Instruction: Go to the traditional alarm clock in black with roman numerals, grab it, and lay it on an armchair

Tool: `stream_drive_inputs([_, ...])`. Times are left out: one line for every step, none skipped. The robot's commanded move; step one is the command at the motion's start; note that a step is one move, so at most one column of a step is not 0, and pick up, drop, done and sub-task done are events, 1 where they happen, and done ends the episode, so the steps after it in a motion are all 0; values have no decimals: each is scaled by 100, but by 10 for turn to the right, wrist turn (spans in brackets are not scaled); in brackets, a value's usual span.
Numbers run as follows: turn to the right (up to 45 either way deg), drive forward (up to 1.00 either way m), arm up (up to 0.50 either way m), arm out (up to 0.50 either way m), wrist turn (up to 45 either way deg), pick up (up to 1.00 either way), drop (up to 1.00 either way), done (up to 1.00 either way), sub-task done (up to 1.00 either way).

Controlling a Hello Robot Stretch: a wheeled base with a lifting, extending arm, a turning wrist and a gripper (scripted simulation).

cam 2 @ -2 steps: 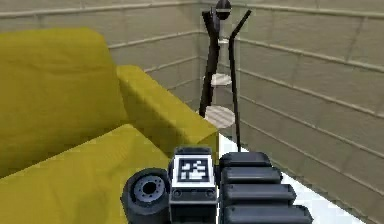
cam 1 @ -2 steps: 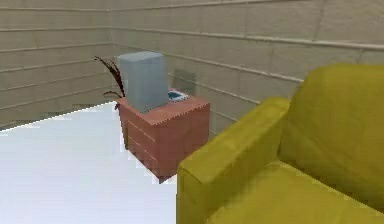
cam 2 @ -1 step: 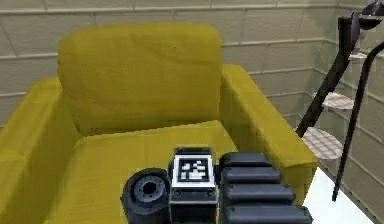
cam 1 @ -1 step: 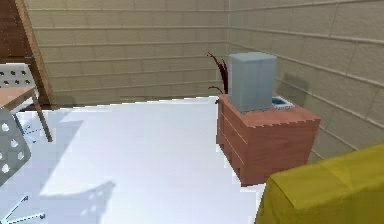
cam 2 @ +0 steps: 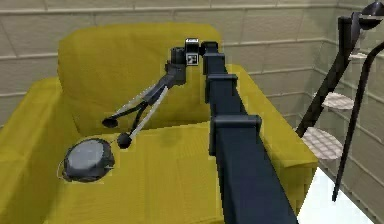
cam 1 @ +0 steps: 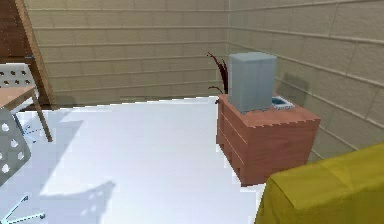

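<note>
Where the seat nears the backrest: alarm clock (cam 2: pixel 88 160), a round dark-grey disc w/ paler rim, lying flat on the armchair (cam 2: pixel 110 60) cushion, toward the corner at the arm side view's left, close to the armrest there.
Handling (est.): rigid casing, prob. light for its bulk. The glass face and any bells or feet are fragile, and the smooth round rim is likely slippery.
Hold (est.): across the rim at the widest part of the body, not by face or top fittings. Lying flat, it offers that rim from above.
Clock vs. fingers: fingertips (cam 2: pixel 108 122) lie just beyond the clock, farther in on the seat and toward the view's right. Touching or apart: cannot tell.
Gripper (cam 2: pixel 117 131): two thin fingers slant down from the dark body toward the cushion. Finger state: cannot tell. Whether anything is held: no.
Arm (cam 2: pixel 235 140): dark square bar over the seat, front edge to backrest, right of centre.
Step (est.): clock is on an armchair, so the lay-down looks at or near its end.
Far: tan block wall (cam 2: pixel 290 30) behind the backrest. Dark stand w/ pale shelves (cam 2: pixel 338 101) past the armchair's side at the view's right.
Forward view: armchair corner at bottom right. Beyond it, brick-red cabinet (cam 1: pixel 265 140) w/ grey box (cam 1: pixel 252 75) on top, on white floor (cam 1: pixel 140 150).
</note>
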Motion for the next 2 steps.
stream_drive_inputs([0, 0, 0, 0, 450, 0, 0, 0, 0])
stream_drive_inputs([0, 0, 0, 0, 450, 0, 0, 0, 0])
